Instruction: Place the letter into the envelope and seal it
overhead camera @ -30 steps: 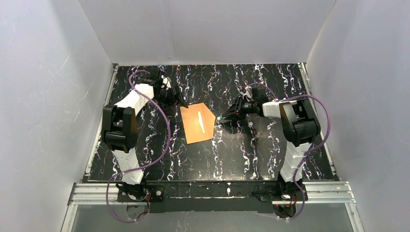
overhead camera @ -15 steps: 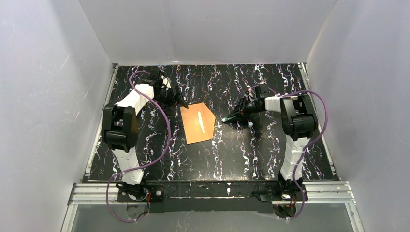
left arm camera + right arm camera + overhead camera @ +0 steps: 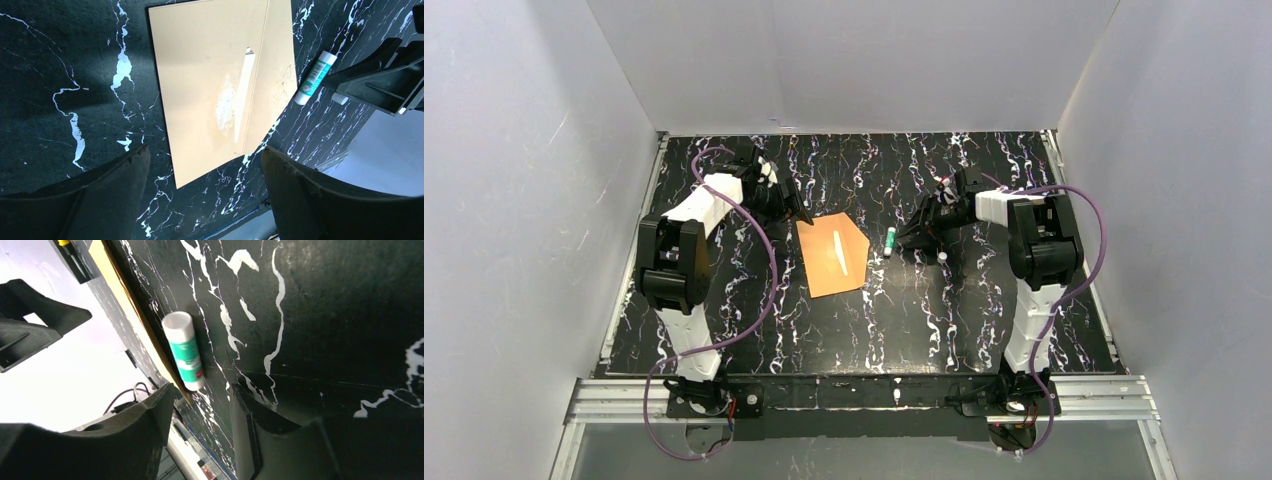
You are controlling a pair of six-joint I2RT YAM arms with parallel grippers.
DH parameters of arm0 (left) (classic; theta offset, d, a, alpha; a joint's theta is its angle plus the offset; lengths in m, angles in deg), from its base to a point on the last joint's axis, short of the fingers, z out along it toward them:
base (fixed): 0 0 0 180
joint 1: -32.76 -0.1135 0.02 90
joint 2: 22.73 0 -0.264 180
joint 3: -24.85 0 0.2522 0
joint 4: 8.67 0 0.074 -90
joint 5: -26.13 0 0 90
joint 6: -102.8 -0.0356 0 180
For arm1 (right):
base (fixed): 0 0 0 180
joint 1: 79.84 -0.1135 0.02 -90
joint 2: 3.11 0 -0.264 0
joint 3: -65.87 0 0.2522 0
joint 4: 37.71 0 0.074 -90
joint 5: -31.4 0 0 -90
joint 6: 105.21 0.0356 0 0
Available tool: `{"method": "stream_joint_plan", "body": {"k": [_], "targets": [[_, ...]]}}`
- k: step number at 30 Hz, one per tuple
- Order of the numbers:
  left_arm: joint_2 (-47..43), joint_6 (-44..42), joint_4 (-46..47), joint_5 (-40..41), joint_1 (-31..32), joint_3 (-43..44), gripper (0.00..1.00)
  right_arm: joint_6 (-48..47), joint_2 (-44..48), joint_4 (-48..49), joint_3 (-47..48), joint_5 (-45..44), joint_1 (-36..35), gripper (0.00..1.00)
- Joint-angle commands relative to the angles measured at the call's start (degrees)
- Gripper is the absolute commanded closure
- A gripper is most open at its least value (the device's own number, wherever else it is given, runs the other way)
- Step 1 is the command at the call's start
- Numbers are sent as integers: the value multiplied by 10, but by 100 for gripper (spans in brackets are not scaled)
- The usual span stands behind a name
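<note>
Your envelope [image 3: 832, 258] lies flat on the desk [image 3: 924, 320], about midway between the left and right edges and a little toward the far edge, with its pointed flap spread open toward the right edge. A thin white strip [image 3: 245, 90] runs along the flap's crease, and a pale smear [image 3: 225, 102] sits on the body beside it. Whether the letter is inside, you cannot tell from these views. Your left end effector [image 3: 802, 214] hovers at the envelope's far-left corner, its fingers spread wide and holding nothing. Your right end effector [image 3: 904, 243] sits low on the side toward the right edge, its fingers only narrowly parted and empty. A green-and-white glue stick [image 3: 890, 241] lies on the desk between it and the flap's tip, apart from both.
</note>
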Motion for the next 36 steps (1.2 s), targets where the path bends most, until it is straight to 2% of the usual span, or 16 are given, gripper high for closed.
{"method": "stream_joint_plan", "body": {"k": [1,5,10,15,18,22,25,30,36], "targets": [[6,-6,-20,6,0,5,20,-34,-1,-55,17,-82,3,46],[5,-7,-20,10,0,5,20,-65,25,-77,36,-113,-1,47],[11,-8,-20,9,0,3,21,-117,66,-99,84,-177,-38,46],[22,7,-8,-35,0,-9,39,-90,98,-40,65,-216,-97,51],[26,13,-3,-41,0,-23,48,-60,106,-14,50,-230,-125,59],[37,19,13,-66,1,-43,59,-59,107,-43,50,-308,-163,68],[39,27,39,-95,5,-55,63,-62,100,-69,48,-348,-179,72],[43,34,59,-97,15,-66,67,-77,78,-61,48,-306,-196,74],[55,53,47,-34,34,-79,72,-84,58,-49,75,-254,-211,74]]}}
